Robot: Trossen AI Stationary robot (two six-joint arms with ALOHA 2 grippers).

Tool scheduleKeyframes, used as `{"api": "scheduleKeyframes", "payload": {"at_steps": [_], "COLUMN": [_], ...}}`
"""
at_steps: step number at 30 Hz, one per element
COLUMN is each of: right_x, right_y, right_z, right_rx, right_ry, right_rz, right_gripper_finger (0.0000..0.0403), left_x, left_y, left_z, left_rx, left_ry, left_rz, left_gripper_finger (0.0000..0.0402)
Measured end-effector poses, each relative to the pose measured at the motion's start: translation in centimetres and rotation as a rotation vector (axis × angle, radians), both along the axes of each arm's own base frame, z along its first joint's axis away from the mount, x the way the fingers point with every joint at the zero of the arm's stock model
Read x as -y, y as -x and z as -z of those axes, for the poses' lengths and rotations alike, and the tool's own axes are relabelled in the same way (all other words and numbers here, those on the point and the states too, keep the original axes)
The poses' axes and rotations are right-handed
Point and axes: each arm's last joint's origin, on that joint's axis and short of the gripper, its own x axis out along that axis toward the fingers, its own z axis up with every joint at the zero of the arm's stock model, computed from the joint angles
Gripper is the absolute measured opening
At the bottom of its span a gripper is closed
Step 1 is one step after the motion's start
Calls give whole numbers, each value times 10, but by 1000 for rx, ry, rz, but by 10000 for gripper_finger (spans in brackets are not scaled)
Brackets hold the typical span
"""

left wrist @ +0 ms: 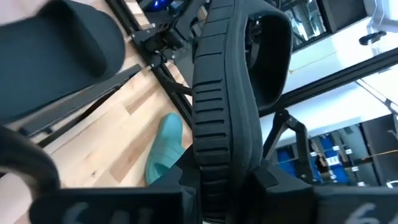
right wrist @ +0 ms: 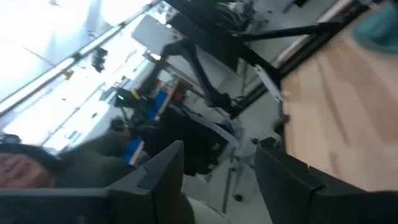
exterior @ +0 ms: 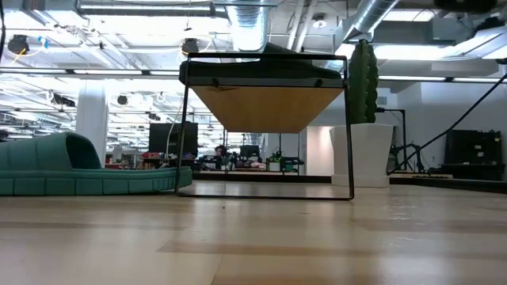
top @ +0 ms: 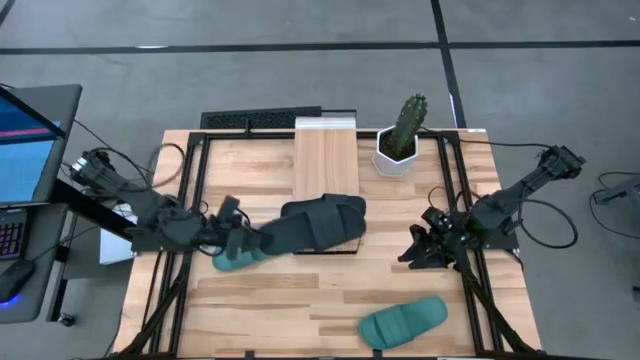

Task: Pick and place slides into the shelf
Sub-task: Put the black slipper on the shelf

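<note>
My left gripper point(top: 243, 238) is shut on a black slide point(top: 285, 232) near the table's middle; in the left wrist view that slide point(left wrist: 224, 106) is held roughly flat, ribbed sole showing. A second black slide point(top: 338, 215) lies on the near end of the light-wood shelf point(top: 325, 160). One teal slide point(top: 238, 260) rests sole down on the table under my left gripper. The other teal slide point(top: 403, 322) lies by the near edge. My right gripper point(top: 415, 250) is open at the table's right, touching nothing. My left gripper pinches the black slide between its two fingers at the end away from the strap point(left wrist: 221, 177). The fingers come level from the table's left, along the slide's length. The slide is held roughly flat, sole down, lifted off the table, and points toward the shelf.
A cactus in a white pot point(top: 400, 140) stands right of the shelf's far end. Black frame rails point(top: 190, 200) run along the table's left and right sides. Bare wood point(top: 300, 290) lies between shelf and near edge. A laptop point(top: 25, 140) sits off the table's left.
</note>
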Motion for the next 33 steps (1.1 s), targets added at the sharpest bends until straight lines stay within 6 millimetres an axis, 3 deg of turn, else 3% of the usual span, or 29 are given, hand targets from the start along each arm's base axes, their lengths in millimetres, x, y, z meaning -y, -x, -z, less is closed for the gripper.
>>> {"api": "scheduleKeyframes", "payload": {"at_steps": [10,17,25,33], "right_x": [4,9,11,12], "right_y": [1,6,9,8], "right_z": [21,40,47,47], "right_rx": [-178,-343,-403,-413], "right_ry": [129,268,311,284], "right_rz": [81,145,150,189], "right_gripper_finger": [149,135,124,121], "left_x": [-52,-89,-140,-191], "left_y": [27,16,1,6], "left_z": [-13,-11,-1,6], "left_rx": [-16,-34,-68,-42], "left_ry": [94,71,105,127], "left_rz": [-26,-31,48,114], "left_gripper_finger": [38,38,37,37]}}
